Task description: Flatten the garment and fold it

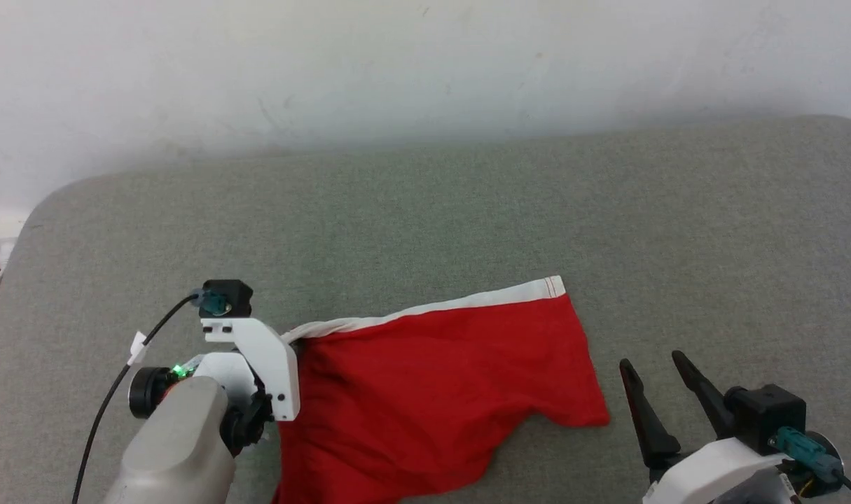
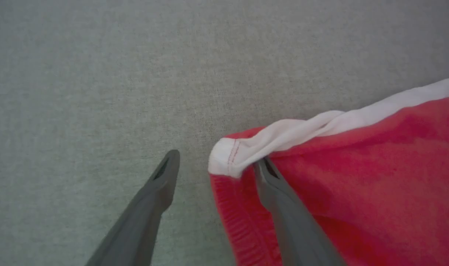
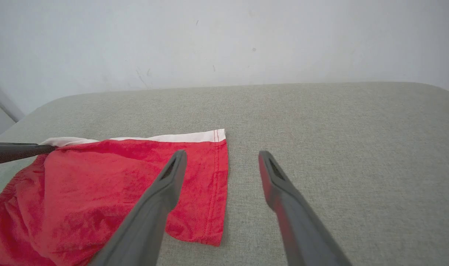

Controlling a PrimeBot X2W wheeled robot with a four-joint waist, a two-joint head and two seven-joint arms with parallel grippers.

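Note:
The red garment lies spread on the grey-green cushion, its white band along the far edge. The band's left end is bunched into a fold. My left gripper stands open astride that corner: one finger is above bare cushion, the other is over the red cloth with its tip under the white fold. In the head view the white wrist bracket hides those fingers. My right gripper is open just right of the garment's right edge, holding nothing.
A pale wall rises behind the cushion. The cushion's rounded left edge drops off near my left arm. A black cable trails from the left wrist. Bare cushion stretches beyond and right of the garment.

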